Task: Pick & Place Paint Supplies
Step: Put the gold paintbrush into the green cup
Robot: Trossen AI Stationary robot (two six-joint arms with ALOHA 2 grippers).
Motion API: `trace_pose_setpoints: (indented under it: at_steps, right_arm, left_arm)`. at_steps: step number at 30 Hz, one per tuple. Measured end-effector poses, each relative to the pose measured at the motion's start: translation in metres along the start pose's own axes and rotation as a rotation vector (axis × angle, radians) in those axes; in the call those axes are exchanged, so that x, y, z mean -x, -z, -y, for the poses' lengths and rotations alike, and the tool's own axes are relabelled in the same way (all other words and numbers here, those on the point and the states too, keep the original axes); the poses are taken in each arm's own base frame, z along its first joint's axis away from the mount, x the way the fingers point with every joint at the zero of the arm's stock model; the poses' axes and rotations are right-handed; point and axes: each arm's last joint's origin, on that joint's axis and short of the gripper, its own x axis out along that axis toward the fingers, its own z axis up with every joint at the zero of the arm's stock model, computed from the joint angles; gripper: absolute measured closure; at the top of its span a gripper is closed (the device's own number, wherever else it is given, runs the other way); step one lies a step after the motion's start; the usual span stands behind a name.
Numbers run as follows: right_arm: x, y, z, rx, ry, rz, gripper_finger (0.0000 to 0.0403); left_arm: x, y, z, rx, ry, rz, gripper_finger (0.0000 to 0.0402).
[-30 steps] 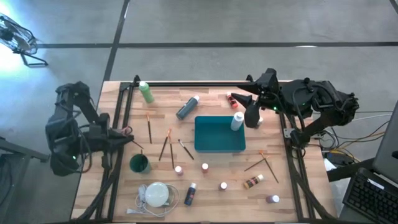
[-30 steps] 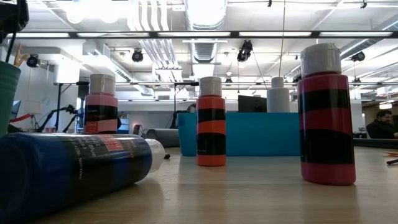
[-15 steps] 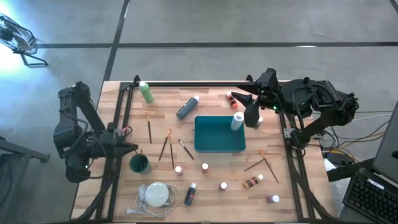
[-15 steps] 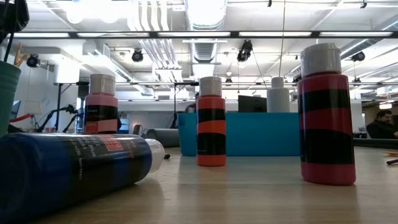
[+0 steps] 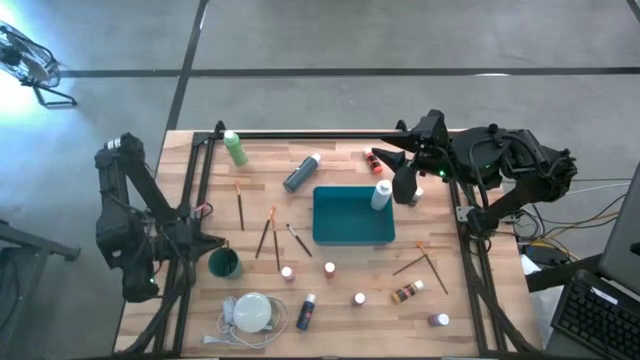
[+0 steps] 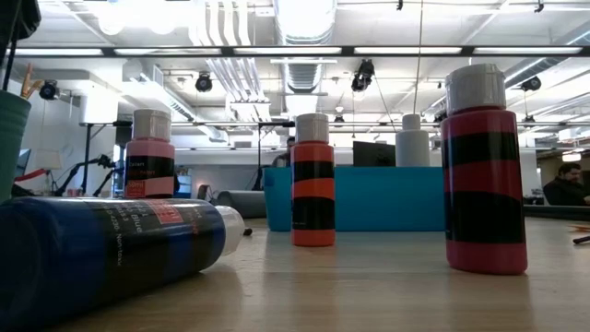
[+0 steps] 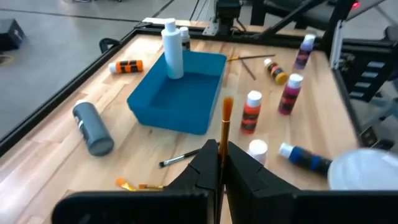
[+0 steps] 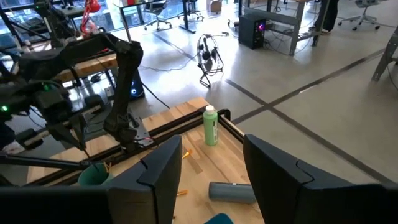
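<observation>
My left gripper [image 5: 213, 243] hovers at the table's left side, just over the green cup [image 5: 224, 263], shut on a thin brush [image 7: 226, 115] with an orange part at its free end. In the low view the brush's dark shaft [image 6: 15, 66] slants down to the cup [image 6: 9, 138], which holds other brush tips. A white bottle [image 5: 381, 194] stands upright in the far right corner of the teal tray [image 5: 352, 238]. My right gripper [image 5: 405, 188] hangs open high above that corner, with nothing between its fingers [image 8: 158, 171]. My left gripper pinches the brush's thin dark shaft [image 7: 222, 144] between its two fingers. The brush sticks out past the fingertips, orange part foremost. It is lifted clear of the table and slants down toward the cup's mouth; whether its end is inside the cup I cannot tell.
Loose brushes [image 5: 268, 235] lie between cup and tray, more [image 5: 425, 260] right of the tray. A green bottle [image 5: 236, 148] stands and a grey-blue one [image 5: 301, 172] and a red one [image 5: 378, 161] lie at the far side. Several small bottles [image 5: 329, 269] and a white corded disc [image 5: 252, 312] sit near the front.
My left gripper has moved toward the table's near edge and down, coming over the green cup with the brush still pinched, and it has tipped further downward.
</observation>
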Motion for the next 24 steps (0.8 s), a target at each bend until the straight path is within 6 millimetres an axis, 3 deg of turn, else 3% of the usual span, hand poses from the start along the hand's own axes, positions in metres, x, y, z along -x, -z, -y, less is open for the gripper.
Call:
trace_pose_setpoints:
  at_steps: [9, 24]
  right_arm:
    - [0.002, -0.001, 0.003, -0.017, 0.003, 0.007, 0.0223]
    - [0.011, -0.008, 0.015, -0.037, 0.015, 0.034, 0.0248]
  left_arm:
    - [-0.006, 0.026, -0.001, 0.017, 0.005, 0.013, 0.0390]
    - [-0.021, 0.075, -0.002, 0.061, 0.034, 0.033, 0.0390]
